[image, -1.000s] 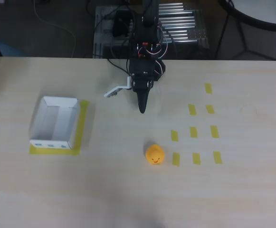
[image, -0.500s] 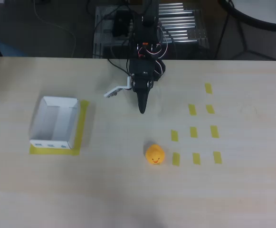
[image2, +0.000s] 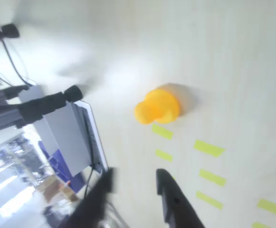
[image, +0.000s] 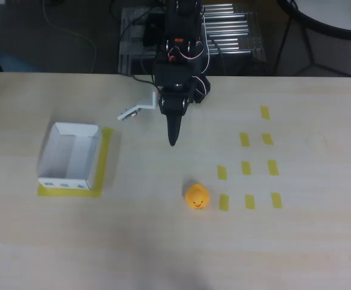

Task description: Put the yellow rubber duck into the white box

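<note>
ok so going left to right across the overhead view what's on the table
white box on its yellow tape frame → gripper, open, pointing down the picture → yellow rubber duck → grid of yellow tape marks

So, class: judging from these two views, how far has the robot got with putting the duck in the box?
Nothing is done yet. The yellow rubber duck sits on the table, apart from the white box. In hand: the gripper, holding nothing, hangs above the table, short of the duck. Left: reach, grasp, carry, release.
</note>
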Robot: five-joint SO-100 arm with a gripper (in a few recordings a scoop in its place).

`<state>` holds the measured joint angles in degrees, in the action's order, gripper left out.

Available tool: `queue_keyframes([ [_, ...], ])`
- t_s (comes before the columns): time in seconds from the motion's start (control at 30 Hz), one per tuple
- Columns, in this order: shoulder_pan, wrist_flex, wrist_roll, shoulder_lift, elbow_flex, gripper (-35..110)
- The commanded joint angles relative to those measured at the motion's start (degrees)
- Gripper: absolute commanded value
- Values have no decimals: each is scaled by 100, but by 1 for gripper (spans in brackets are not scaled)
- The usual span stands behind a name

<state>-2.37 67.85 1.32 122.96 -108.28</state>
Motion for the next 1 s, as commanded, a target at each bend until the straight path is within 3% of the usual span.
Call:
queue_keyframes([
  [0.0, 114, 1134, 1538, -1002, 2153, 33],
  [0.3, 984, 2057, 2452, -3401, 3524, 56],
  [0.63, 1081, 2786, 2487, -6284, 6029, 59],
  [0.97, 1011, 2804, 2487, -7110, 6460, 57],
])
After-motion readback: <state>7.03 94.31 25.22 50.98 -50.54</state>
